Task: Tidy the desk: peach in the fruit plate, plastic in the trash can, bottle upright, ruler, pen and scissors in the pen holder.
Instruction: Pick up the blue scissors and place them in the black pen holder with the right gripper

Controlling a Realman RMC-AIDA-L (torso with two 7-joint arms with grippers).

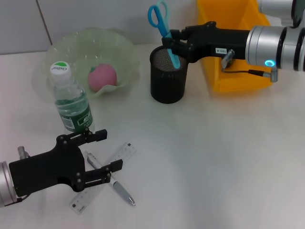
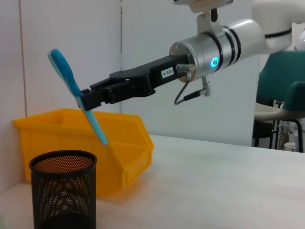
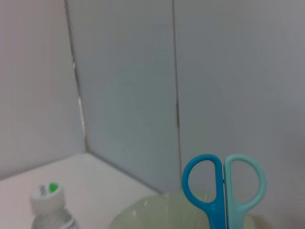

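My right gripper (image 1: 172, 42) is shut on the blue scissors (image 1: 162, 24) and holds them handles-up over the black mesh pen holder (image 1: 167, 78). In the left wrist view the scissors (image 2: 76, 93) hang tilted, their tip just above the pen holder's (image 2: 63, 193) rim. My left gripper (image 1: 106, 151) is open low over the clear ruler (image 1: 125, 150) and the silver pen (image 1: 121, 191), which lie crossed. The bottle (image 1: 71, 102) stands upright. The pink peach (image 1: 102, 78) lies in the pale green fruit plate (image 1: 124, 45). Plastic is in view.
A yellow bin (image 1: 233, 47) stands behind and to the right of the pen holder, under my right arm. The bottle is just behind my left gripper. The right wrist view shows the scissors' handles (image 3: 224, 191), the bottle cap (image 3: 47, 194) and the plate (image 3: 152, 214).
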